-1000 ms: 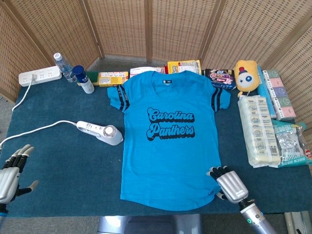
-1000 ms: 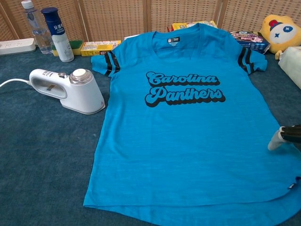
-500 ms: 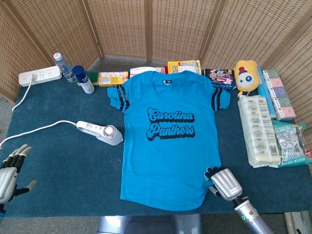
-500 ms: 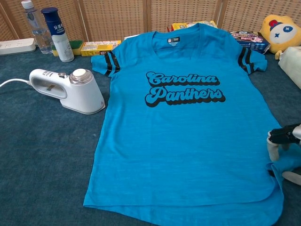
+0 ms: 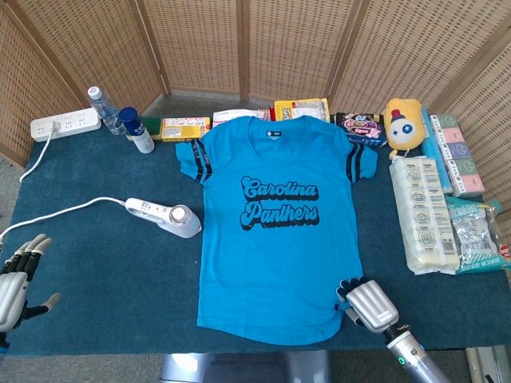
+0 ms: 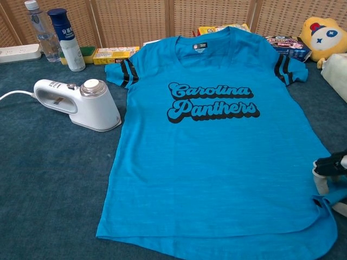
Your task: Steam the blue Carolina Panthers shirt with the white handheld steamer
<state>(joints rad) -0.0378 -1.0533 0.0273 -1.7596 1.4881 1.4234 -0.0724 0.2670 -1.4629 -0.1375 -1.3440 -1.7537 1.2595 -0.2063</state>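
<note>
Right hand (image 5: 369,304) pinching shirt (image 5: 275,227) hem corner, steamer (image 5: 164,217) apart

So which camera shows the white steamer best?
The chest view: the steamer is large and close, its handle and round cap clear. The head view shows it small, but with its cord running left.

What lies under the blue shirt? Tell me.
The blue shirt lies flat on the dark blue table cover, which shows all around it. Anything beneath the fabric is hidden.

We see a matt, heathered cloth shirt (image 5: 275,231) on napped blue cloth table cover (image 5: 112,271) — the steamer (image 6: 81,103) (glossy white plastic) gleams.
</note>
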